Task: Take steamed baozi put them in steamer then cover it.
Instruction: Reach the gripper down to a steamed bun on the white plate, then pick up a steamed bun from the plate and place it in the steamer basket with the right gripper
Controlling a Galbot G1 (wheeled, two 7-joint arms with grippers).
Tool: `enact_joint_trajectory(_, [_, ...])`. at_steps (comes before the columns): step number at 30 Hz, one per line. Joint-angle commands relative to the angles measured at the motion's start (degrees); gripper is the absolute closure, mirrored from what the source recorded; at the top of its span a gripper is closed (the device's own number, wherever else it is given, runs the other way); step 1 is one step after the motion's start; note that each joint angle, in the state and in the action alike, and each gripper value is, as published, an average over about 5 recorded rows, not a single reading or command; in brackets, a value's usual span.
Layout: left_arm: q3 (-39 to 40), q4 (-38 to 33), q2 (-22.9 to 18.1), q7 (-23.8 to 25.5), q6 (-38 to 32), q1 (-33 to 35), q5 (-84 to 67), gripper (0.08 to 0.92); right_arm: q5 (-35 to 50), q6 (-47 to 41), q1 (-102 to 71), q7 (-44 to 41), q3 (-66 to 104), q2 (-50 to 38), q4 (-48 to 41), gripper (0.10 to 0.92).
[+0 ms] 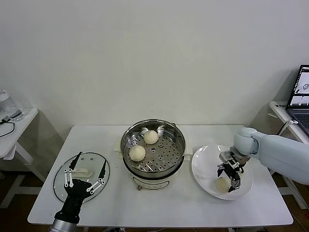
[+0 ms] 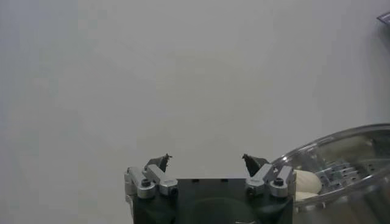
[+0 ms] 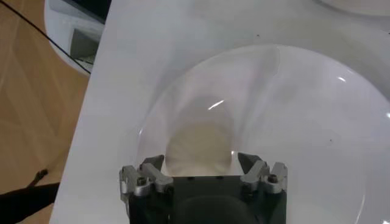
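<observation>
Buns first: in the head view we count two steamed baozi [image 1: 150, 137] [image 1: 137, 153] lying on the perforated tray of the steamer [image 1: 153, 126], which stands at the middle of the white table [image 1: 159, 205]. A third baozi [image 1: 222, 183] rests on the white plate [image 1: 205, 164] just to the right of the steamer. Our right gripper [image 1: 231, 184] is down over this bun, its fingers straddling it; we cannot tell from here whether they press on it. To the left of the steamer the cover [image 1: 82, 175] lies flat on the table, its cream handle up. Our left gripper [image 1: 85, 174] hovers over the near edge of the cover with its fingers spread wide and nothing between them.

In the left wrist view we see the left gripper [image 2: 206, 161] with its two dark tips well apart, and the metal rim of the steamer [image 2: 341, 159] beside it.

In the right wrist view the right gripper [image 3: 201, 162] has the bun [image 3: 200, 146] between its jaws on the plate [image 3: 304, 122]; the jaws stand close on either side, though contact is not clear to us.
</observation>
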Motion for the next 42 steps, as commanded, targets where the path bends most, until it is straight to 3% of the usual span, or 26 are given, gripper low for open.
enact_joint_trajectory(1, [-0.2, 0.1, 0.1, -0.1, 0.0, -0.1, -0.1, 0.177, -1.8, 0.3, -1.6, 0.8, 1.1, 0.2, 0.3, 0.27])
enact_joint_trajectory(11, [-0.2, -0.2, 0.4, -0.1, 0.1, -0.2, -0.2, 0.177, -5.8, 5.3, 4.3, -1.4, 3.8, -0.7, 3.7, 0.317])
enact_joint_trajectory(16, [-0.2, -0.4, 1.0, -0.1, 0.0, -0.1, -0.2, 0.177, -3.4, 10.8, 13.2, -4.6, 5.2, 0.5, 4.2, 0.326])
enact_joint_trajectory(23, [0.5, -0.6, 1.0, -0.1, 0.1, -0.1, -0.2, 0.177, 5.0, 20.8, 32.0, -4.7, -1.7, 11.8, 1.7, 0.314])
enact_joint_trajectory(28, [0.5, -1.0, 0.8, -0.1, 0.0, 0.4, -0.1, 0.177, 6.2, 26.9, 35.9, -4.6, -2.9, 20.2, 2.8, 0.313])
enact_joint_trajectory(42, [0.3, -1.4, 0.6, -0.4, -0.8, 1.2, -0.1, 0.177, -5.3, 36.4, 28.5, -1.2, -4.3, 29.6, 12.4, 0.321])
